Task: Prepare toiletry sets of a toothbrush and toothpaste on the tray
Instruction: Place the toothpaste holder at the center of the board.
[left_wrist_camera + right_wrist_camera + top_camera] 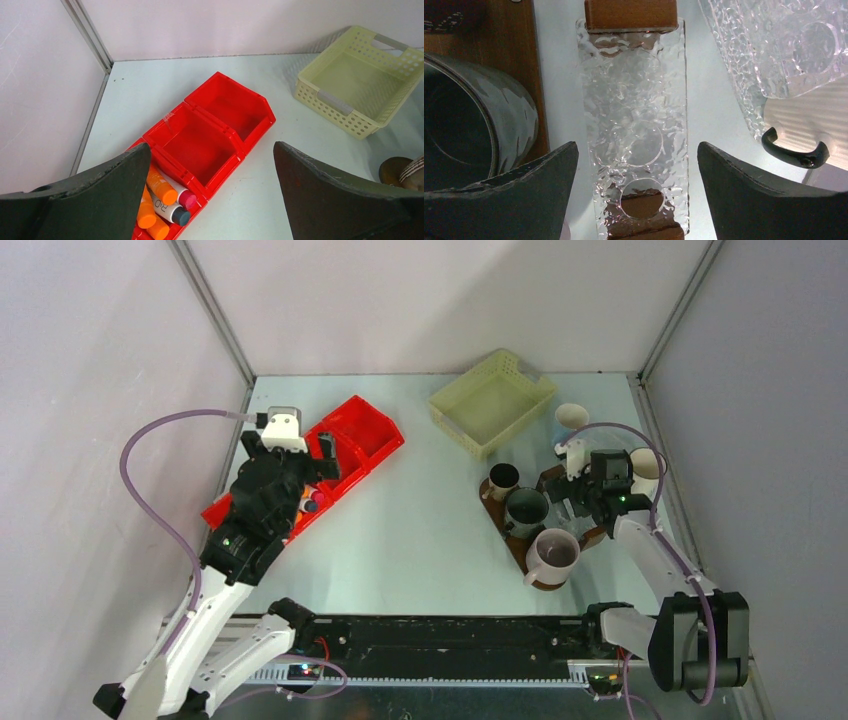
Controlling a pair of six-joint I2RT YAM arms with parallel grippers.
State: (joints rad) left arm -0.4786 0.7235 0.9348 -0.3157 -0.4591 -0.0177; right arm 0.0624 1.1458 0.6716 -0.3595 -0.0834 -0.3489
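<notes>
Overhead, toothpaste tubes (310,502) lay well left of the tray (516,548). Left wrist: the left gripper's (211,146) jaws gaped over them, best lowered squarely onto one. Right wrist: the right gripper's (636,145) jaws stood released beside the tray.

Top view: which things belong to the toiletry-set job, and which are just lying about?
Job: tray, dark green mug, small brown mug, mauve-grey mug, toothpaste tubes in the red bin.
Lying about: yellow mesh basket, pale cup at the back, pale cup near the right wall.
</notes>
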